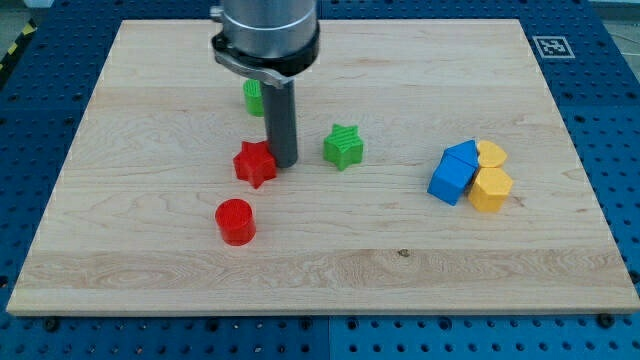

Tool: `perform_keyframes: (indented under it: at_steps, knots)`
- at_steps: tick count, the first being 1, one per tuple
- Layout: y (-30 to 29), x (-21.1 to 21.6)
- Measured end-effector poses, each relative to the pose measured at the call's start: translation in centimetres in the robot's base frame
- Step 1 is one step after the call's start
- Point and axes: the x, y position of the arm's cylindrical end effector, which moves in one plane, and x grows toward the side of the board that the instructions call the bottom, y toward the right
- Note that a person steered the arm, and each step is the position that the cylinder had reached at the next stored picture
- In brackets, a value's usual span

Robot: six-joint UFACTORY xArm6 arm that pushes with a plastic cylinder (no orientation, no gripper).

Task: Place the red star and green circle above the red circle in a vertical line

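My tip [283,163] sat touching the red star's [255,163] right side, above the red circle [236,221]. The green circle [254,97] was partly hidden behind the rod, so its shape was only probable. The tool had no jaws and held nothing.

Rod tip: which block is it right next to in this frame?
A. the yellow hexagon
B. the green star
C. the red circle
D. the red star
D. My tip stands right against the red star on the star's right side in the view, while the red circle lies lower left and the green star sits apart to the right.
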Motion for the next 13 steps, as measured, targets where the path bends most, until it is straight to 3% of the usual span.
perform_keyframes:
  at_steps: [10, 11, 13]
  knots:
    - [0.0, 0.0]
    - [0.4, -5.6]
    - [0.3, -4.4]
